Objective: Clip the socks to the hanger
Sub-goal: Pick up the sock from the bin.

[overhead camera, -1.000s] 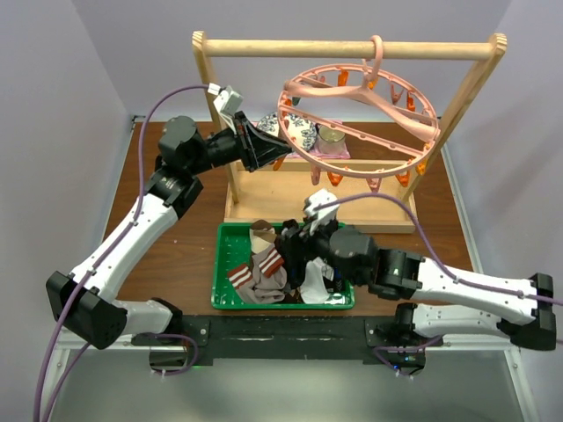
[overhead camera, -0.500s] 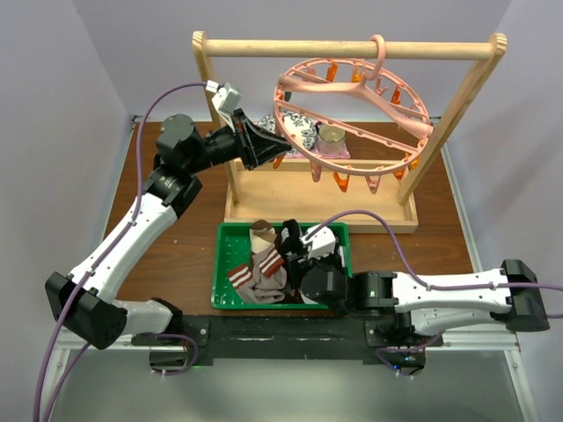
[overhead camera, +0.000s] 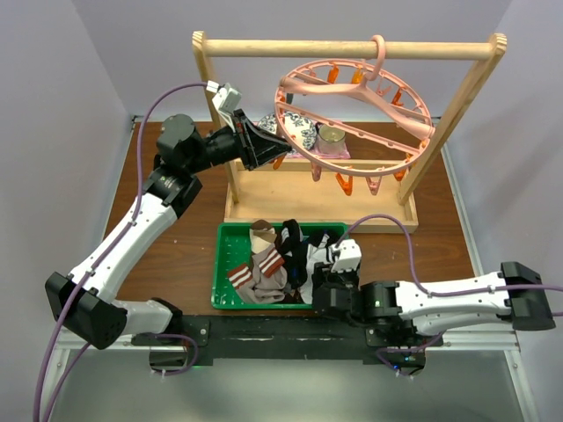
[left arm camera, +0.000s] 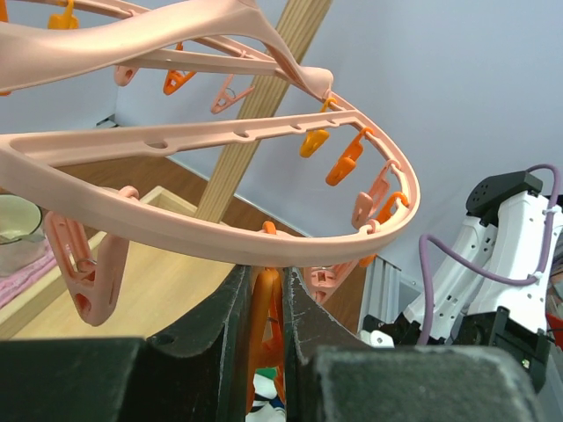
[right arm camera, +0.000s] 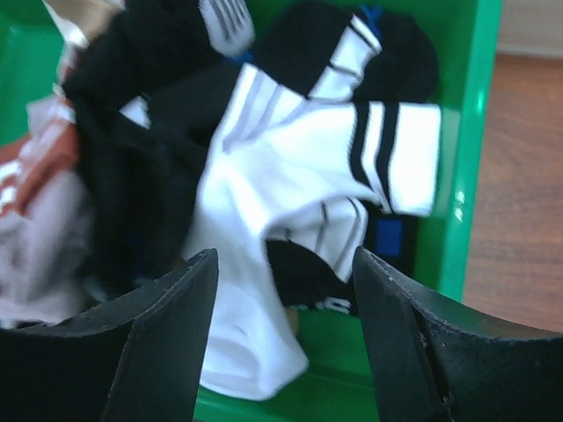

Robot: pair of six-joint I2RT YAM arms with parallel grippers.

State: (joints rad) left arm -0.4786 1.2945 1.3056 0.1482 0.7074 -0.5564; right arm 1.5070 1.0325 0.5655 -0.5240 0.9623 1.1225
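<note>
The pink round hanger [overhead camera: 352,167] hangs by its hook from the wooden rack. My left gripper [overhead camera: 266,141] is at its left rim, shut on an orange clip [left arm camera: 264,308] just under the rim [left arm camera: 202,242]. No socks hang clipped at the ring's left side. Socks lie in the green tray [overhead camera: 220,264]: a brown one with white stripes [overhead camera: 264,264] and black ones [overhead camera: 295,246]. My right gripper [overhead camera: 315,283] is open and empty [right arm camera: 281,264], low over a white sock with black stripes [right arm camera: 299,176] at the tray's right front.
The light wooden rack [overhead camera: 352,48] stands on its base board behind the tray. The tray's green right wall [right arm camera: 466,176] is close beside my right finger. Brown tabletop lies left and right of the tray. Purple cables loop over both arms.
My right arm has swung back and down toward the tray's near right corner, the gripper now low over the white sock. The hanger has tilted slightly. My left gripper has stayed on the clip.
</note>
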